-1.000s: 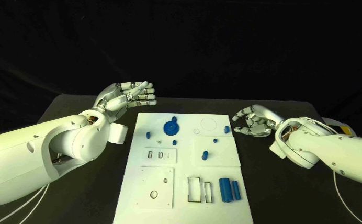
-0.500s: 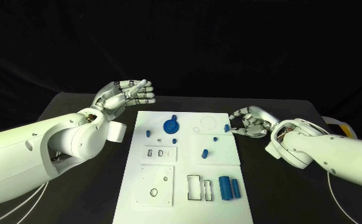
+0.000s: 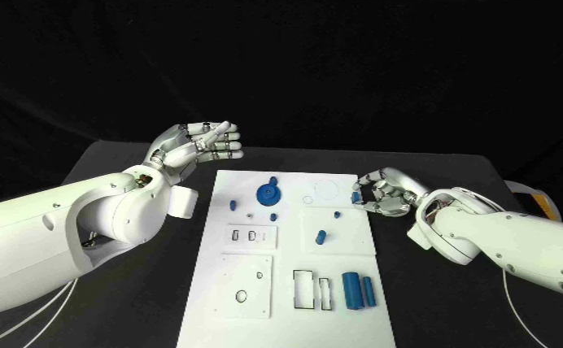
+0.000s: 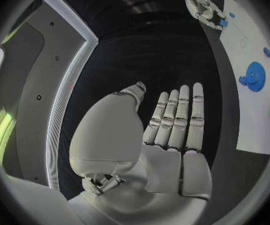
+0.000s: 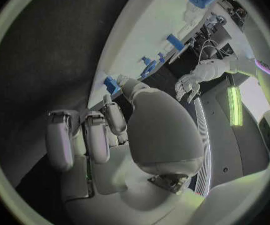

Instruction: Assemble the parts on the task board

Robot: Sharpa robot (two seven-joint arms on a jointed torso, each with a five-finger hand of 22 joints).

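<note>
The white task board (image 3: 287, 283) lies in the middle of the table. A blue disc (image 3: 268, 193) stands at its far end, two blue cylinders (image 3: 351, 290) lie near its front right, and small blue pegs are scattered between them. My right hand (image 3: 381, 192) is at the board's far right edge, its curled fingers around a small blue part (image 3: 355, 197). In the right wrist view the thumb touches this part (image 5: 111, 83); whether it is pinched I cannot tell. My left hand (image 3: 199, 143) is raised off the board's far left corner, flat and holding nothing (image 4: 172, 130).
A yellow-and-white object (image 3: 534, 197) lies at the table's right edge behind my right arm. My left forearm (image 3: 82, 226) runs along the table's left side, beside the board. Black table surface surrounds the board.
My right hand has moved left to the board's edge and its already curled fingers are now around the small blue part. The left hand has barely moved.
</note>
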